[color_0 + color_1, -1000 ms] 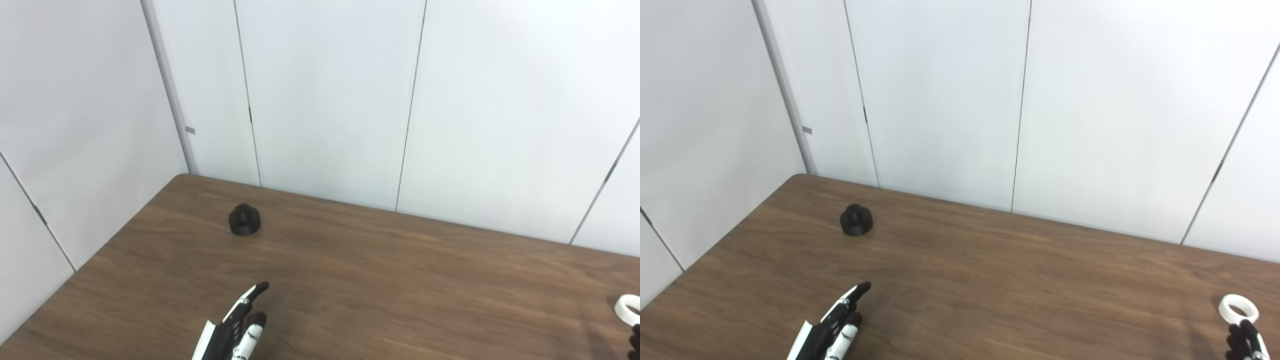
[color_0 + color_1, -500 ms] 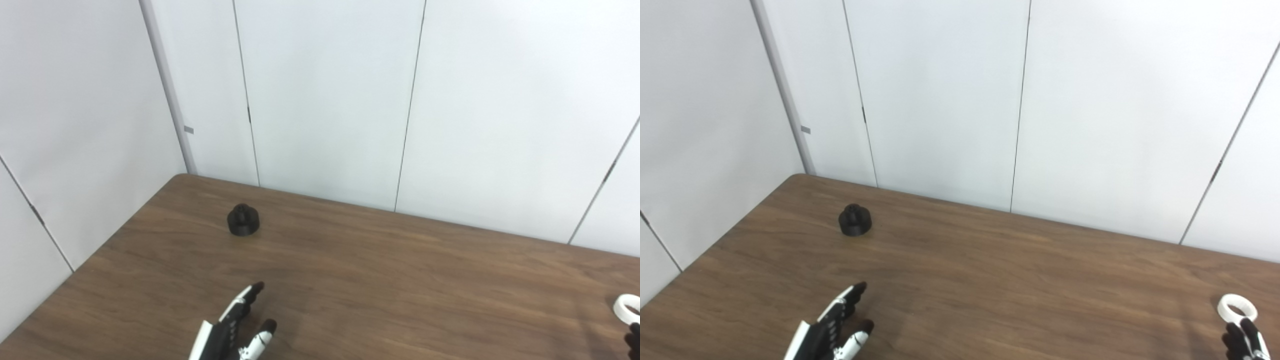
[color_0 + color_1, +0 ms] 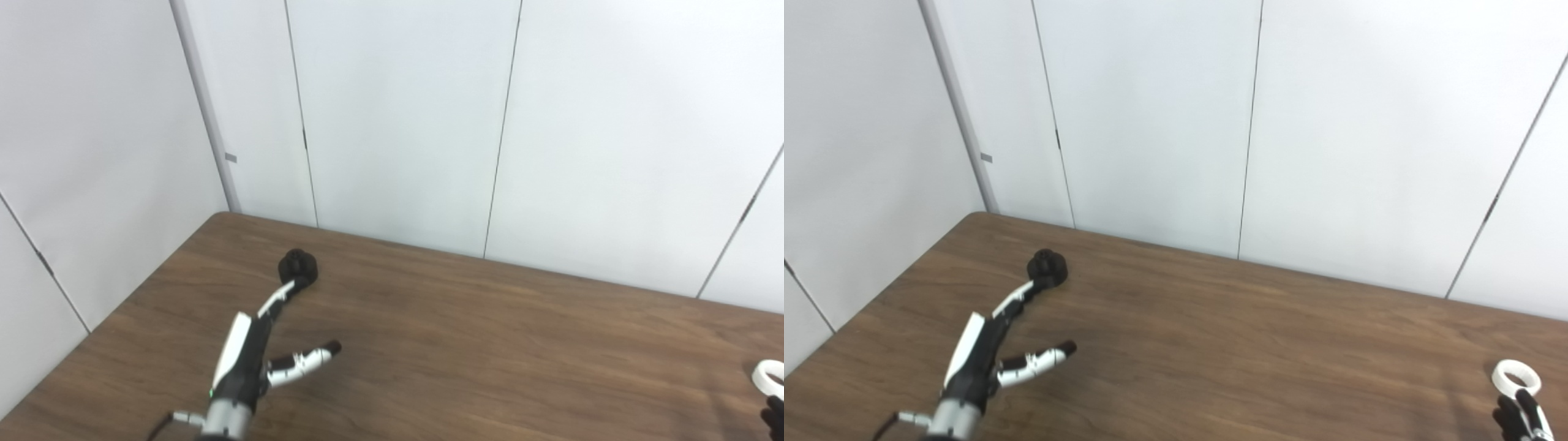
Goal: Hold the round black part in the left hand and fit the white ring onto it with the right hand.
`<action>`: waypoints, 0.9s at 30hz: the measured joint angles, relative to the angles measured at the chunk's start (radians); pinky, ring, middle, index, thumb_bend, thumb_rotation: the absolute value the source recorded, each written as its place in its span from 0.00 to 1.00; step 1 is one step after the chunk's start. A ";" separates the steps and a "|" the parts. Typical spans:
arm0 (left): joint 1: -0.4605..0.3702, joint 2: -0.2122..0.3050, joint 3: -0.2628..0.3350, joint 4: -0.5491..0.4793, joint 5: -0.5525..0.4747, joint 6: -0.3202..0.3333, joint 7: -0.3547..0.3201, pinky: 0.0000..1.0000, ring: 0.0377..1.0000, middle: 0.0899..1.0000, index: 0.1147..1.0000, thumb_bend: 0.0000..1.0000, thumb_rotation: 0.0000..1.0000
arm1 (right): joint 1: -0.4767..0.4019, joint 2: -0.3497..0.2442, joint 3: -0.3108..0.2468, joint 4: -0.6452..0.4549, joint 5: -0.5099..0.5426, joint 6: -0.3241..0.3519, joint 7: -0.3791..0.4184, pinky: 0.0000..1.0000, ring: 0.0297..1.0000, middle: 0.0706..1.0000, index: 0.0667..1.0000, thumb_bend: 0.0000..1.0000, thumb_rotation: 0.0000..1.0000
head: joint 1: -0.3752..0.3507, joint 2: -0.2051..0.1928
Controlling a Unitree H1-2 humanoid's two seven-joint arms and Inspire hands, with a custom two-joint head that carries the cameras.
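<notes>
Two hands, one ring, one black part on the table (image 3: 465, 343). Right hand (image 3: 1522, 416) sits at the near right edge, mostly cut off; whether it is spread or closed cannot be told. The ring (image 3: 1516, 376) lies flat just beyond its fingertips. Left hand (image 3: 257, 349) is spread, holding nothing, thumb out, fingertips reaching the black part (image 3: 298, 266) near the far left corner. A second ago that hand lay well short of it.

Part (image 3: 298, 266) sits far left on the table (image 3: 465, 343); ring (image 3: 1516, 376) apparently near right.
</notes>
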 measured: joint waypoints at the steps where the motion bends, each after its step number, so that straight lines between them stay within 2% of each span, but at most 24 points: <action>1: -0.011 0.012 0.000 0.007 0.009 0.007 -0.002 0.91 0.92 0.91 0.87 0.89 0.19 | 0.000 0.000 0.000 -0.001 0.000 0.000 0.000 0.99 0.93 0.93 0.96 0.39 1.00 | -0.003 0.000; 5: -0.049 0.053 0.003 0.071 0.042 0.037 -0.005 0.96 0.94 0.91 0.87 0.89 0.21 | 0.001 0.000 -0.001 -0.001 0.000 -0.001 0.000 0.98 0.93 0.93 0.95 0.39 1.00 | -0.008 -0.003; 15: -0.131 0.124 0.003 0.226 0.119 0.043 0.006 0.91 0.94 0.91 0.86 0.88 0.21 | 0.002 0.002 -0.002 -0.002 -0.007 -0.004 -0.001 0.99 0.92 0.92 0.96 0.40 1.00 | -0.012 -0.002; 19: -0.167 0.153 0.002 0.289 0.130 0.042 0.008 0.93 0.96 0.92 0.86 0.91 0.23 | 0.003 0.002 -0.002 -0.002 -0.013 -0.004 -0.001 0.96 0.91 0.92 0.95 0.40 1.00 | -0.015 -0.002; 21: -0.188 0.163 -0.003 0.322 0.147 0.042 0.010 0.99 0.95 0.90 0.85 0.92 0.25 | 0.004 0.002 -0.003 -0.002 -0.014 -0.005 -0.001 0.96 0.90 0.92 0.95 0.41 1.00 | -0.015 0.000; 27: -0.266 0.186 -0.037 0.418 0.207 0.043 0.019 1.00 0.96 0.90 0.82 0.93 0.30 | 0.005 0.003 -0.004 -0.004 -0.014 -0.005 -0.001 0.96 0.90 0.91 0.95 0.40 1.00 | -0.021 0.002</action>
